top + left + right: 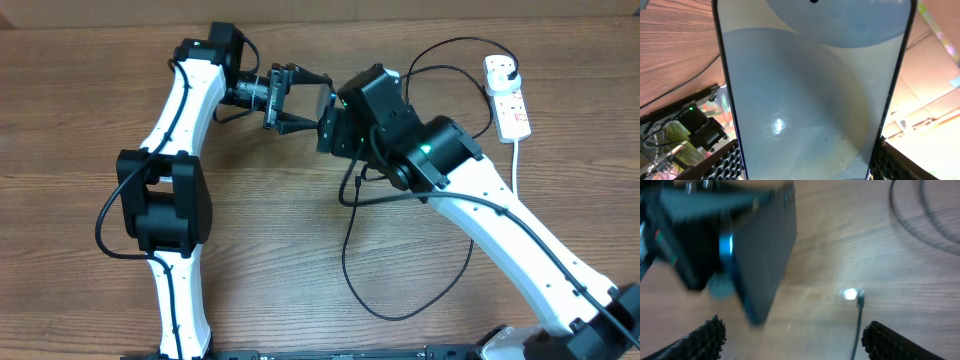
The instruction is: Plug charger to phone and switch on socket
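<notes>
My left gripper (308,100) is shut on the phone (320,100) and holds it above the table. In the left wrist view the pale blue screen (810,95) fills the frame, with a finger (725,160) pressed against each long edge. My right gripper (795,340) is open high over the wood, just right of the phone (765,245). The charger's connector tip (860,300) lies on the table below, seen between the right gripper's fingers, close to the right finger (895,340). The black cable (350,260) loops across the table to its plug (503,67) in the white socket (512,105).
The socket's thick white cord (516,165) runs down beside my right arm (520,220). In the overhead view the right arm's black wrist (370,110) hides its fingers. My left arm (170,190) stands at the left.
</notes>
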{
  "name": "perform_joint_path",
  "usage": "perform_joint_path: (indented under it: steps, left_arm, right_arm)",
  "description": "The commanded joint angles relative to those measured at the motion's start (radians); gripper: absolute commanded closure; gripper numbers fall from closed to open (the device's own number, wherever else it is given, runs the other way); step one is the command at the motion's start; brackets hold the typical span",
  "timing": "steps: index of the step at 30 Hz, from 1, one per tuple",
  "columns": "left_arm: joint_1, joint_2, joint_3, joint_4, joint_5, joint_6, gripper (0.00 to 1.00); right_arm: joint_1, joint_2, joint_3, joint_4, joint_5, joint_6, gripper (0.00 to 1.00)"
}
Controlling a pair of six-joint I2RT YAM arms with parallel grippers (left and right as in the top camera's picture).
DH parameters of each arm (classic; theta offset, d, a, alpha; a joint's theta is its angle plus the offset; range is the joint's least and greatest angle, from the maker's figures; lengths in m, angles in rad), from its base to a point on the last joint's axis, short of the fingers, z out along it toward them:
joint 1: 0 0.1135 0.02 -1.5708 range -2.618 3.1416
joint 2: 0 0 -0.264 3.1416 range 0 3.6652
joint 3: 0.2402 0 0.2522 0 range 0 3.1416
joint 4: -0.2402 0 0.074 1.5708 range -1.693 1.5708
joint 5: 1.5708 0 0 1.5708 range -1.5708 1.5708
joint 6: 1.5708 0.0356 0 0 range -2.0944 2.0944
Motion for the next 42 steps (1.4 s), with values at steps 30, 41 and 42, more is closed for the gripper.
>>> perform_joint_path:
  steps: [30,41,42]
  left_arm:
    - [-0.062,0.002,0.03,0.016,-0.121,-0.092,0.36]
    - [-0.068,0.002,0.03,0.016,-0.12,-0.092,0.36]
    - [-0.069,0.002,0.03,0.016,-0.12,-0.092,0.36]
  right_arm:
    - [0.013,0.109,0.024,0.076,0.124,0.069,0.4]
    - [0.018,0.122,0.024,0.064,0.129,0.066,0.56]
    - [0.018,0.122,0.024,0.064,0.129,0.065,0.56]
